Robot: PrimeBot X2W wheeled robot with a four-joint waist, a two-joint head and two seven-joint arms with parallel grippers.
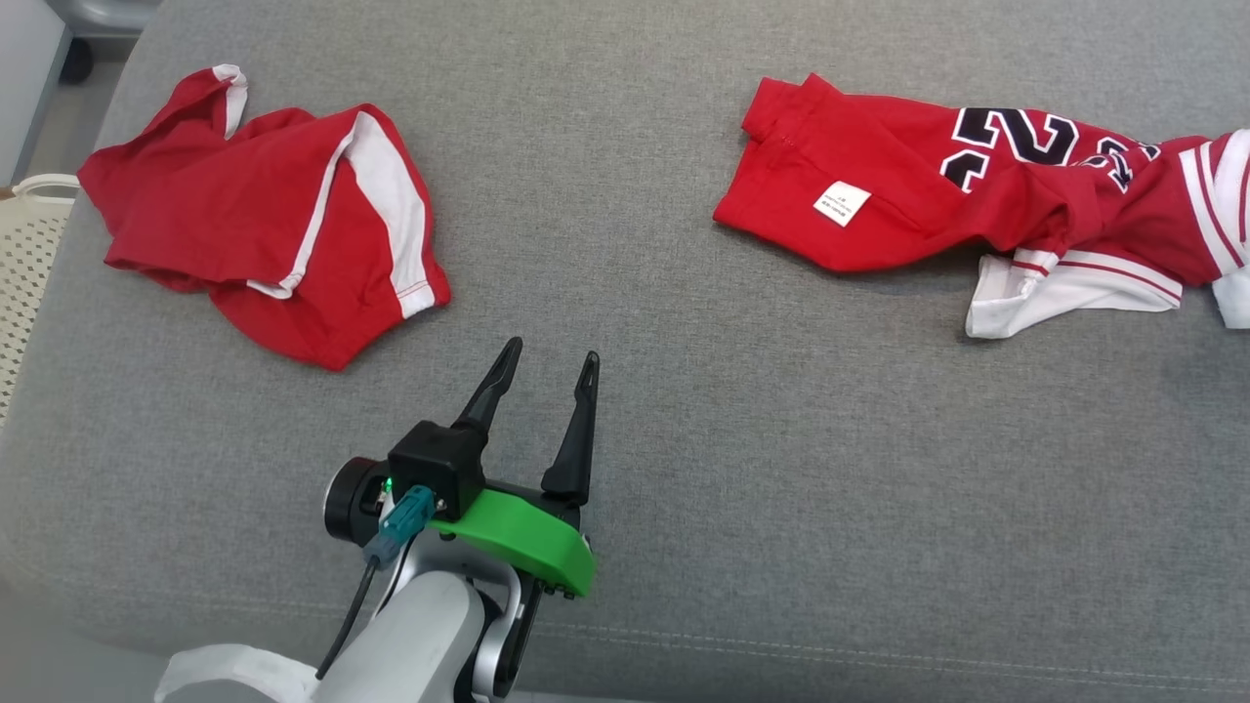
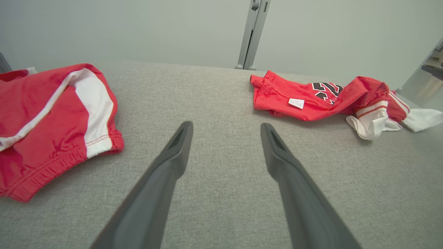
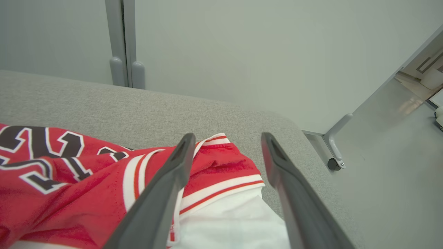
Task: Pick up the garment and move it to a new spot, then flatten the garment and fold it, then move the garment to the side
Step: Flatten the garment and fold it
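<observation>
Left gripper (image 1: 550, 351) fingers spread wide, empty, over grey cushion (image 1: 684, 439). Right gripper (image 3: 227, 136) fingers wide, nothing clamped, above striped edge of red jersey (image 1: 879, 205), crumpled at cushion's right; black numerals (image 1: 1016, 142) creased, unreadable; white tag (image 1: 842, 203) print illegible

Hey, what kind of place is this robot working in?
Probably an indoor lab or test room: a grey padded work surface holding a red jersey and red shorts, plain pale partition panels on metal posts, and a caster foot.
</observation>
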